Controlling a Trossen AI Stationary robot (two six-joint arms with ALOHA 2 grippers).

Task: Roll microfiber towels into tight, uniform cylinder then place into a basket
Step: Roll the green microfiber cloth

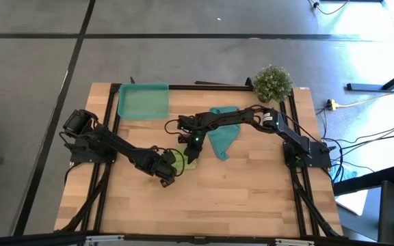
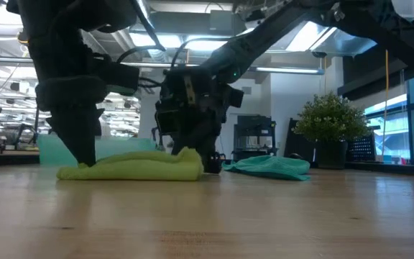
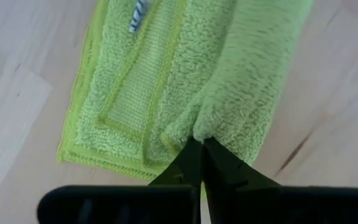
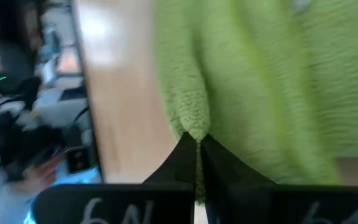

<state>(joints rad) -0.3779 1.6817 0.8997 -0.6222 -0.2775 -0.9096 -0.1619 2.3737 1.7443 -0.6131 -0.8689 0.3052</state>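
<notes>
The lime-green microfiber towel [image 2: 139, 165] lies folded into a thick, partly rolled strip on the wooden table [image 1: 238, 198], left of centre. My left gripper [image 1: 172, 168] is shut on the strip's left end, and my right gripper [image 1: 191, 145] is shut on its right end. The teal towel [image 1: 223, 134] lies crumpled on the table just right of the green one, under my right arm. The basket [image 1: 143, 100] stands at the far left of the table with nothing showing in it. My left gripper pinches the green towel's end [image 3: 197, 127] between its two fingertips, at the crease where the thick folded part meets the flatter hemmed layers. The fingers come steeply from above. The towel lies on the table. My right gripper pinches a raised fold of the green towel [image 4: 194, 124] between its two fingertips, several layers thick. It slants down from the table's far right. In the low view the towel's end [image 2: 191, 160] bulges up beside the fingers, the rest on the table.
A potted plant [image 1: 273, 82] stands at the far right corner. A black frame [image 1: 204, 87] runs along the table's edges. Bare wood [image 1: 238, 198] spreads across the near half of the table.
</notes>
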